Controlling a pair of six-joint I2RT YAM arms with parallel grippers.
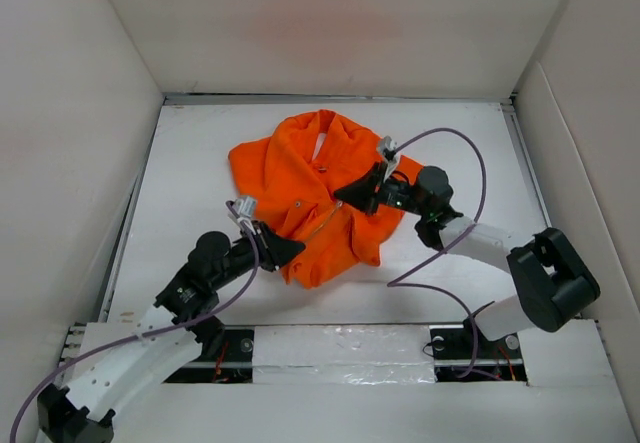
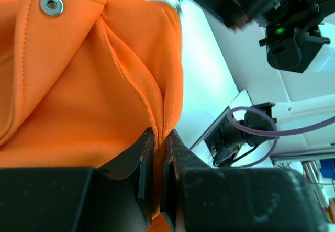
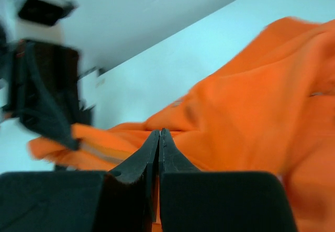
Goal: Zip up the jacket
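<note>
Top view first: the jacket (image 1: 310,178) lies crumpled in the middle of the white table (image 1: 190,163), collar towards the far wall, front side up. The left gripper (image 1: 290,251) is at the jacket's near hem, on the left corner. The right gripper (image 1: 342,193) reaches in from the right and its tip sits on the front of the garment, near the opening below the collar.

Over to the left wrist: the left gripper (image 2: 158,137) has its jaws clamped on a raised fold of the jacket (image 2: 78,85), orange cloth squeezed up between them. A round metal snap (image 2: 52,4) shows at the top left of the fabric. Beyond the hem is bare table, and the right arm (image 2: 282,28) looms at the top right (a green light glowing on it), with a purple cable (image 2: 251,132) looping below.

Right wrist now: the right gripper (image 3: 159,137) has its jaws pressed tight together, low over the jacket (image 3: 251,111). Whether any cloth is caught between them, I cannot tell. The picture is blurred; the left arm (image 3: 47,96) is a dark shape on the far side.
</note>
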